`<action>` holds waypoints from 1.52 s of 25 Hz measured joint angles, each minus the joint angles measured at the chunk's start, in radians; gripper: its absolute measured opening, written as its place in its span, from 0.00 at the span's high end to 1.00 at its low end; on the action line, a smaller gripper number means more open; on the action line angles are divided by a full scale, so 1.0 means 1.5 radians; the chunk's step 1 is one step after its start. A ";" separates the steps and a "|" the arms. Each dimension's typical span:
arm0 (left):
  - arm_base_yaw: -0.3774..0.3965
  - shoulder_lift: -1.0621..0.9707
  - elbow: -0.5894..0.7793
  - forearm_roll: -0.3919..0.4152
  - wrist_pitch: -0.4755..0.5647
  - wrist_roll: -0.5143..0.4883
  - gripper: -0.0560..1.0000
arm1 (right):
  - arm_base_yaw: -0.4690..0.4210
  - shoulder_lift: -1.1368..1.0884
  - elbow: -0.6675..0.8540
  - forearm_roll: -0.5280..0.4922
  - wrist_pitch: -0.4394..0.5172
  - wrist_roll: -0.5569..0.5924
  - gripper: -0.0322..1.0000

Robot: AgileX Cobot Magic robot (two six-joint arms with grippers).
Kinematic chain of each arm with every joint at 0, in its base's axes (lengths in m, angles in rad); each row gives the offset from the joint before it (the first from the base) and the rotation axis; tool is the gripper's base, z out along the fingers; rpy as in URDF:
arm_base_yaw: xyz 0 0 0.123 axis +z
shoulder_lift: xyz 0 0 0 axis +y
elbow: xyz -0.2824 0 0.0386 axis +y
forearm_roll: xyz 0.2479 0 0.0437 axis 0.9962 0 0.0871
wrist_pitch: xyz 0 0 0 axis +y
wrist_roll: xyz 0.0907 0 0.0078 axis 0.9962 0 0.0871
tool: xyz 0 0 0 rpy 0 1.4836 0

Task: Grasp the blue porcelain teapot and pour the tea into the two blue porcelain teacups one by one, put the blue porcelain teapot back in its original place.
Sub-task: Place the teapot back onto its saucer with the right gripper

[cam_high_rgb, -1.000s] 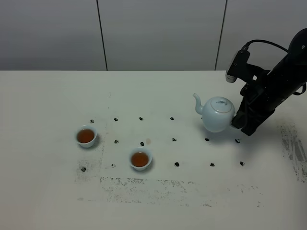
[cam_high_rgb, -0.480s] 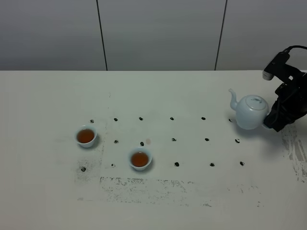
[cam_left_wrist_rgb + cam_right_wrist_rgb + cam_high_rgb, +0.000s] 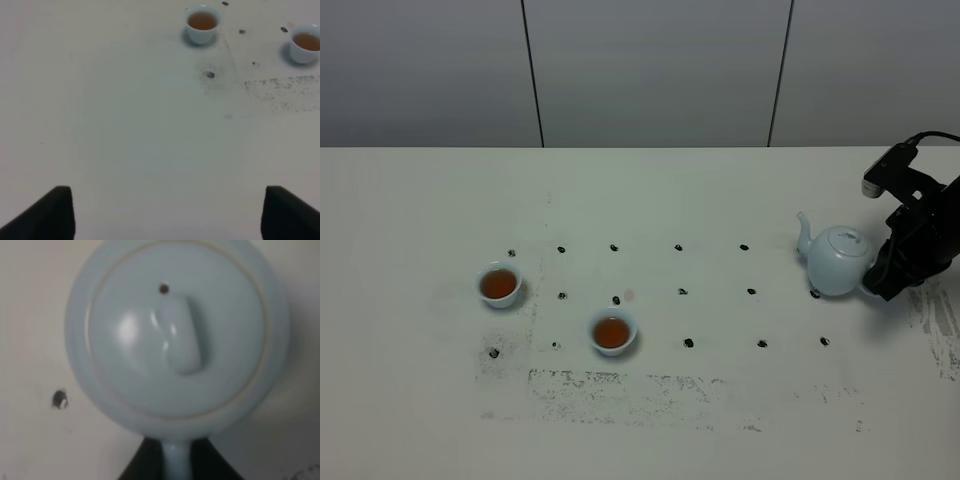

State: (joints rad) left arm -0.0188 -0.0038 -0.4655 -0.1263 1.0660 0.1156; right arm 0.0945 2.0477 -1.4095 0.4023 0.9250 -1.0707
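Observation:
The blue porcelain teapot (image 3: pixel 835 262) stands upright at the right of the table, spout pointing left. My right gripper (image 3: pixel 876 280) is shut on its loop handle. In the right wrist view the domed lid (image 3: pixel 177 335) fills the frame, and the handle runs down between the dark fingers of the right gripper (image 3: pixel 177 462). I cannot tell whether the pot's base touches the table. The two blue porcelain teacups (image 3: pixel 500 284) (image 3: pixel 612 331) sit at the left, each holding brown tea; they also show as teacups (image 3: pixel 202 22) (image 3: pixel 305 43). The left gripper (image 3: pixel 165 215) is open over bare table.
A grid of small black dots (image 3: pixel 683 291) marks the white table (image 3: pixel 650 190). Scuffed dark smudges (image 3: pixel 620 385) lie toward the front and more smudges (image 3: pixel 935 310) at the right edge. Grey wall panels stand behind the table.
The right gripper carried the teapot from the middle of the table to the far right, then lowered it slightly toward the surface. The cups have not moved.

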 joint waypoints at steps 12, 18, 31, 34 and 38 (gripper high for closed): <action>0.000 0.000 0.000 0.000 0.000 0.000 0.23 | 0.000 0.018 0.000 0.028 0.018 -0.030 0.93; 0.000 0.000 0.000 0.000 0.000 0.001 0.23 | 0.000 0.018 0.000 0.029 0.021 -0.030 0.93; 0.000 0.000 0.000 0.000 0.000 0.001 0.23 | 0.000 0.018 0.000 0.029 0.022 -0.023 0.93; 0.000 0.000 0.000 0.000 0.000 0.001 0.23 | 0.000 0.018 0.000 0.029 0.022 -0.013 0.93; 0.000 0.000 0.000 0.000 0.000 0.001 0.23 | 0.000 0.018 0.000 0.026 0.022 -0.010 0.93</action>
State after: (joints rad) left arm -0.0188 -0.0038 -0.4655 -0.1263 1.0660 0.1165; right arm 0.0945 2.0749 -1.4095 0.4409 0.9581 -1.0862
